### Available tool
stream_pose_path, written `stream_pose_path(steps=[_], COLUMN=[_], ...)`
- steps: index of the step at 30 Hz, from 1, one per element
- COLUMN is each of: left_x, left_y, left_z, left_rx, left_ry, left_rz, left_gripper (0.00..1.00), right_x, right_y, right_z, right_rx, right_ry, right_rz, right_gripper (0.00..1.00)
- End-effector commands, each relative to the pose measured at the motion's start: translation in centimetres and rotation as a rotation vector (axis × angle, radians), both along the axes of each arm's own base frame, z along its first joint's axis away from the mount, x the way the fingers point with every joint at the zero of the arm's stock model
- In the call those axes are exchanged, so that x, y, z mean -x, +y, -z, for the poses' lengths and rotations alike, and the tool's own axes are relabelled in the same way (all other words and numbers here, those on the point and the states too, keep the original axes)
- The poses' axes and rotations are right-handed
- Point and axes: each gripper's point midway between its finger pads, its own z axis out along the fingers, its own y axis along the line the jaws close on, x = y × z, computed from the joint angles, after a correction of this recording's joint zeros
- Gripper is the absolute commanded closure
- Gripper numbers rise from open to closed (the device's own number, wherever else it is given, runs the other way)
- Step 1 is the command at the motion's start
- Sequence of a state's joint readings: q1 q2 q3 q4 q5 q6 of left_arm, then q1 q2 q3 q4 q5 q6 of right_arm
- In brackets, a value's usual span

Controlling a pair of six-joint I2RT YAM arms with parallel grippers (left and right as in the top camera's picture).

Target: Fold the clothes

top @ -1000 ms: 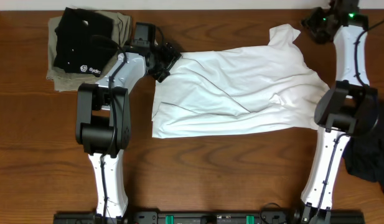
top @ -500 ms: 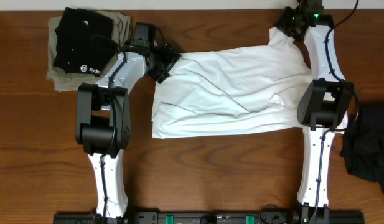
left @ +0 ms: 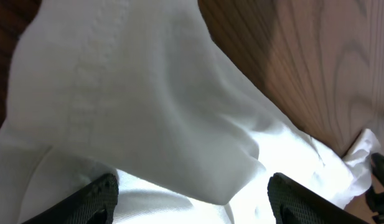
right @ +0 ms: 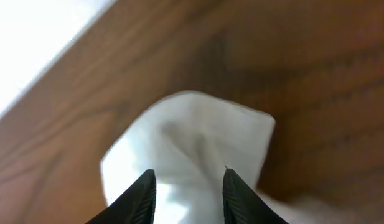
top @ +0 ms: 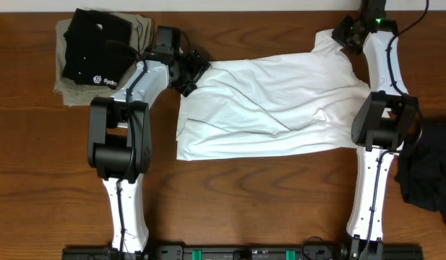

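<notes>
The white T-shirt (top: 273, 101) lies spread and wrinkled across the middle of the table, one sleeve (top: 329, 42) poking up at its far right corner. My left gripper (top: 196, 74) rests at the shirt's far left corner. In the left wrist view that gripper (left: 192, 200) is open, its fingers (left: 99, 194) wide apart over a fold of white fabric (left: 148, 106). My right gripper (top: 344, 32) hovers at the sleeve tip. Seen from the right wrist, it (right: 188, 190) stands partly open over the crumpled sleeve (right: 198, 134), with fabric showing in the gap.
A folded black shirt with a white logo (top: 94, 49) lies on a folded khaki garment (top: 139, 30) at the far left. A dark garment (top: 429, 177) lies at the right edge. Bare wooden table (top: 266, 202) stretches in front of the T-shirt.
My right arm swung left from the far right corner to the sleeve, then eased slightly right. Left arm and T-shirt have not moved.
</notes>
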State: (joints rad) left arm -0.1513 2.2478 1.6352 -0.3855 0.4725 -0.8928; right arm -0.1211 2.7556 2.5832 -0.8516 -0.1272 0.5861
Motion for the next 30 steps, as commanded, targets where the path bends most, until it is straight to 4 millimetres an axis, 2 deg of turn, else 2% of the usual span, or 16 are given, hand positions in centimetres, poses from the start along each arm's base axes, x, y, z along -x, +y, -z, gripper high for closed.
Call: stream_pose_path(steps=[1,8,16,19,22,24,27,30], left_x=[0.4,0.5,0.5,0.5,0.6,0.5,0.5,0.5], left_y=[0.4,0.4,0.4,0.4,0.4,0.4,0.4,0.4], left_z=[0.4,0.4,0.5,0.5,0.5,0.5,0.5,0.5], left_rx=[-0.015,-0.015,-0.016,-0.016,-0.016,-0.016,-0.016,-0.016], left_ry=[0.019,0.023,0.026,0.026,0.026,0.026,0.026,0.026], left_rz=[0.0,0.0,0.0,0.0,0.0,0.0,-0.001,0.0], left_gripper=[0.21,0.2,0.2,0.2,0.2,0.2,0.2,0.2], right_x=[1.0,2.6,4.9,5.5,6.0,6.2,6.0,5.8], right_y=[-0.9,-1.7,-1.7,-2.0,-3.0,-3.8,-4.2,-4.3], right_z=[1.3,2.3,3.2,3.0,1.6,0.1,-2.1,-3.0], right_rx=[0.06,0.096,0.092,0.105,0.148,0.187,0.213,0.214], right_ry=[0.055,0.13,0.231,0.252,0.263,0.254,0.221,0.202], right_rz=[0.019,0.012,0.018,0.034,0.093,0.126,0.14,0.143], right_gripper=[0.69,0.73,0.99,0.99,0.98,0.96,0.85,0.54])
